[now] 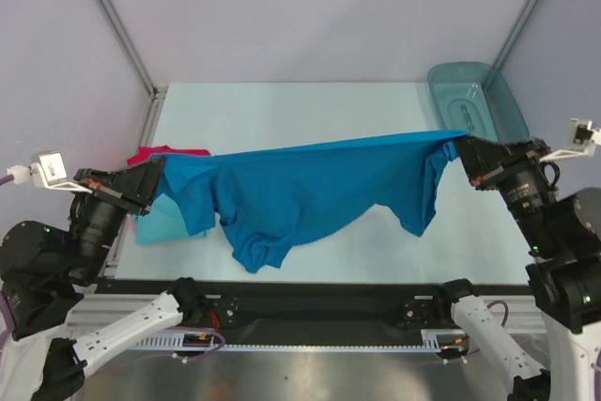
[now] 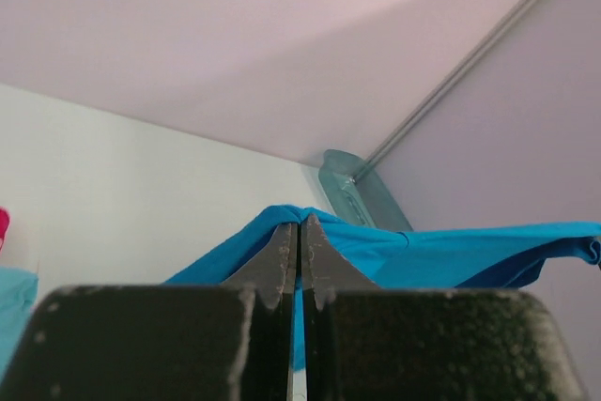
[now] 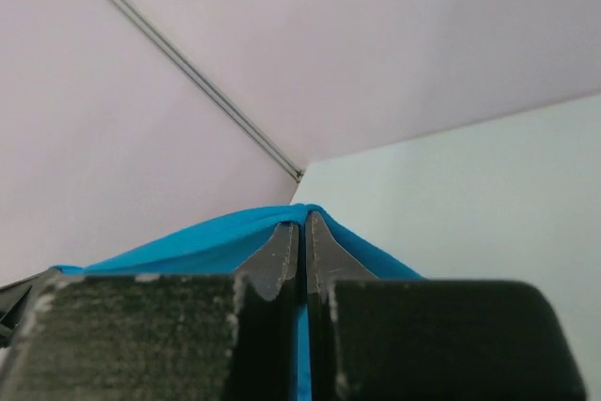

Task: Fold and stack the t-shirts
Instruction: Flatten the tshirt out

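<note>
Top view: the medium blue t-shirt [image 1: 310,194] hangs stretched between both grippers, one end just below the teal tray [image 1: 470,100], its middle hanging above the table [image 1: 282,110]. We judge the span is meant to open the cloth before folding. The right gripper [image 1: 460,149] pinches the end beside the tray, the left gripper [image 1: 155,176] the end farthest from it. Both arms reach inward, wrists raised. A turquoise shirt [image 1: 155,224] and a red-pink shirt [image 1: 155,152] lie well away from the tray.

Left wrist — jaws pressed together on blue cloth, tray beyond.

Right wrist — jaws likewise clamped on the blue cloth.
</note>
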Available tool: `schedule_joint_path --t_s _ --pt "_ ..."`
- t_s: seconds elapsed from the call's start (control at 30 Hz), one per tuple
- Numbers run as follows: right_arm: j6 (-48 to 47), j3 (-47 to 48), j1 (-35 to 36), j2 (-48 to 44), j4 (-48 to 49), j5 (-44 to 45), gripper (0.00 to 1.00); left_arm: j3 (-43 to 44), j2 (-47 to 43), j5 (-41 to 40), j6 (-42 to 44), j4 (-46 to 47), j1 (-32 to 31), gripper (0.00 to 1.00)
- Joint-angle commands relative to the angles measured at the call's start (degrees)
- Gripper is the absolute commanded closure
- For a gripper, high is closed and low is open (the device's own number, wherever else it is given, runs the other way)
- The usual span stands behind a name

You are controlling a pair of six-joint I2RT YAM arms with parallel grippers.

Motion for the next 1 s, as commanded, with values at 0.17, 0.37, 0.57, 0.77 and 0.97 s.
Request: schedule_joint_path --t_s 0.17,0.37,0.57,0.77,0.97 --pt "-1.9 3.3 -0.2 -4.5 3.2 -1.2 1.00 4.8 0.2 13.4 8.1 6.8 0.3 1.00" --pt "-3.3 7.8 1.9 -7.8 0.3 0.1 1.00 7.4 -3.9 26.5 9.9 7.5 5.0 1.00" --pt "-5.4 7.1 4.3 -8.4 0.1 3.8 1.00 14.9 -1.5 31.5 10.0 2.6 18.3 1.00" --pt "-2.8 -5.5 8.2 -6.3 3.6 9.6 1.00 3.0 5.3 23.4 9.8 6.4 18.6 0.99" --pt "-4.1 -10.7 8.6 -1.5 6.6 13.2 1.00 -4.1 15.6 17.1 12.1 13.5 18.7 0.99"
